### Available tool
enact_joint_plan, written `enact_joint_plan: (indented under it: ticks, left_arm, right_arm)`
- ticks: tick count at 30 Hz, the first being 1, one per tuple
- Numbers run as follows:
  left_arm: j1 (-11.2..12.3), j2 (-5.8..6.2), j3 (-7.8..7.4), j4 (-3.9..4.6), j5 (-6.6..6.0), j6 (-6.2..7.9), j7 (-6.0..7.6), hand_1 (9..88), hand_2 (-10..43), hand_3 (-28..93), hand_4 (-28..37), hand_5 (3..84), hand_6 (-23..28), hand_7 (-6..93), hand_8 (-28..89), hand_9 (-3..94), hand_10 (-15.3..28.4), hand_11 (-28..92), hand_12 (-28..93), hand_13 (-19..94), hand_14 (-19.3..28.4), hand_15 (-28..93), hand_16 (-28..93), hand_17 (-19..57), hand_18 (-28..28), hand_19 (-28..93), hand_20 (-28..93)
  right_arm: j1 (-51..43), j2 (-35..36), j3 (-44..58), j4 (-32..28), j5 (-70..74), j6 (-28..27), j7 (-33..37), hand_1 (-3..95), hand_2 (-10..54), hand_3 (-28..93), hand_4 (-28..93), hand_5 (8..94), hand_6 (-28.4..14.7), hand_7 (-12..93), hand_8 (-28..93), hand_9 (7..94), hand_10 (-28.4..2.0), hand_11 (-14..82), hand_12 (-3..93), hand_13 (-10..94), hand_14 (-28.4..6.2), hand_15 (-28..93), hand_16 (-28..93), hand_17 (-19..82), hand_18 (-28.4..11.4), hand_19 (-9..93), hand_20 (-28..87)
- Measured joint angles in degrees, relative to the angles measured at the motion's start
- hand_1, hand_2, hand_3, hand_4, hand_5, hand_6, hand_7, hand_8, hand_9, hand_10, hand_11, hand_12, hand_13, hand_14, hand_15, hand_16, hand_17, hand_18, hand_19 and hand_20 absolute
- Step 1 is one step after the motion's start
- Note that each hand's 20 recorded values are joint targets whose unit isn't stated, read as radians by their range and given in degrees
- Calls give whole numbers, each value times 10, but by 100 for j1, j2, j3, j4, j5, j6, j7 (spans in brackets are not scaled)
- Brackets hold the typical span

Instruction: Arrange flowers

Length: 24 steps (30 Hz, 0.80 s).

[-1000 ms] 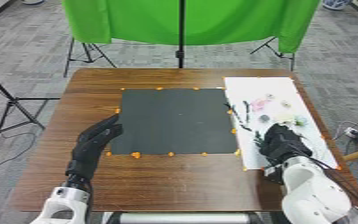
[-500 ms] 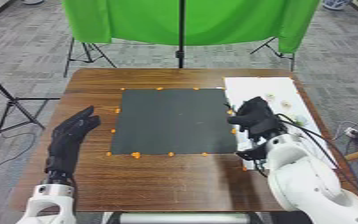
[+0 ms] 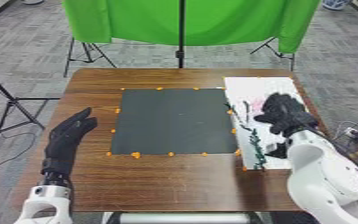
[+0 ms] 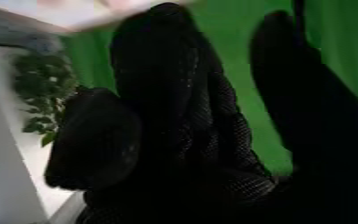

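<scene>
Flowers (image 3: 256,103) lie on the white sheet (image 3: 264,85), presumably set out to supply the dark mat (image 3: 171,120), partly beneath the right hand (image 3: 286,111), its fingers seemingly curled, a green sprig (image 3: 256,148) nearby, the left hand (image 3: 66,132) well apart, fingers extended.

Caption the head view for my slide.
Right hand over white sheet, green sprig nearby; left hand beside dark mat.

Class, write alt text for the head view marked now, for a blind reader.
The robot's right hand hovers over flowers and green stems on a white sheet; its left hand is beside a dark square mat.
</scene>
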Motion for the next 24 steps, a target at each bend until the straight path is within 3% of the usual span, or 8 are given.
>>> enact_joint_plan:
  ticks: [4, 8, 11, 18, 20, 21, 23, 24]
  left_arm:
    - [0, -7, -18, 0, 80, -150, -105, 285, -59, 648, -182, 454, 34, 99, -54, 444, 128, 167, 151, 322, 167, 224, 36, 18, 146, 87, 214]
    - [0, -16, -43, -4, 184, -355, -216, 289, -61, 646, -181, 452, 34, 98, -53, 440, 128, 165, 152, 320, 167, 218, 37, 17, 146, 87, 214]
    - [-1, -19, -42, -11, 227, -389, -271, 290, -61, 643, -181, 451, 34, 96, -52, 439, 127, 164, 152, 319, 166, 218, 38, 17, 146, 87, 214]
    - [-4, -28, -20, -15, 258, -393, -346, 295, -61, 638, -179, 450, 35, 95, -51, 439, 128, 163, 153, 317, 167, 217, 39, 16, 146, 88, 214]
    - [-6, -34, -13, -15, 262, -393, -363, 296, -60, 636, -178, 450, 35, 96, -51, 439, 128, 163, 153, 317, 168, 218, 40, 16, 146, 88, 214]
    - [-7, -36, -9, -15, 266, -394, -370, 297, -60, 636, -178, 450, 35, 96, -51, 439, 128, 163, 153, 317, 168, 218, 40, 16, 146, 88, 214]
    - [-7, -40, -4, -16, 276, -400, -386, 297, -59, 634, -177, 450, 34, 96, -51, 439, 128, 163, 153, 317, 168, 218, 39, 16, 146, 88, 214]
    - [-7, -42, -4, -17, 282, -401, -395, 297, -59, 635, -177, 450, 34, 95, -52, 439, 128, 163, 153, 318, 168, 218, 39, 15, 146, 88, 214]
  right_arm:
    - [-504, 34, 165, -12, 77, -603, 130, 413, -95, 529, -88, 666, -99, 79, -39, 764, -184, 179, 219, 916, -47, 476, 323, 714, -24, 854, 398]
    - [-748, 46, 150, 95, 195, -577, 207, 408, -95, 518, -95, 684, -106, 85, -43, 799, -191, 168, 206, 929, -44, 458, 312, 724, -17, 845, 384]
    - [-766, 43, 81, 215, 236, -506, 228, 414, -95, 511, -104, 717, -98, 98, -45, 833, -186, 183, 206, 936, -42, 457, 308, 732, -17, 843, 379]
    - [-669, 34, -351, 528, -79, 487, 185, 464, -95, 526, -117, 794, -73, 143, -44, 897, -162, 242, 224, 937, -36, 512, 257, 755, -20, 854, 373]
    - [-611, 30, -547, 660, -318, 823, 154, 509, -95, 495, -95, 803, -70, 143, 75, 905, -157, 253, 227, 937, -34, 522, 242, 760, -21, 854, 370]
    - [-587, 26, -615, 703, -394, 906, 142, 551, -95, 425, -51, 809, -71, 137, 131, 908, -155, 258, 228, 937, -34, 525, 238, 761, -21, 855, 367]
    - [-541, 12, -665, 731, -453, 919, 120, 756, -95, -36, 264, 822, -68, 135, 193, 913, -149, 269, 249, 937, -33, 533, 229, 762, -20, 854, 367]
    - [-513, 8, -683, 739, -453, 894, 110, 854, -95, -209, 408, 834, -62, 145, 221, 923, -139, 274, 277, 937, -31, 542, 224, 766, -22, 853, 368]
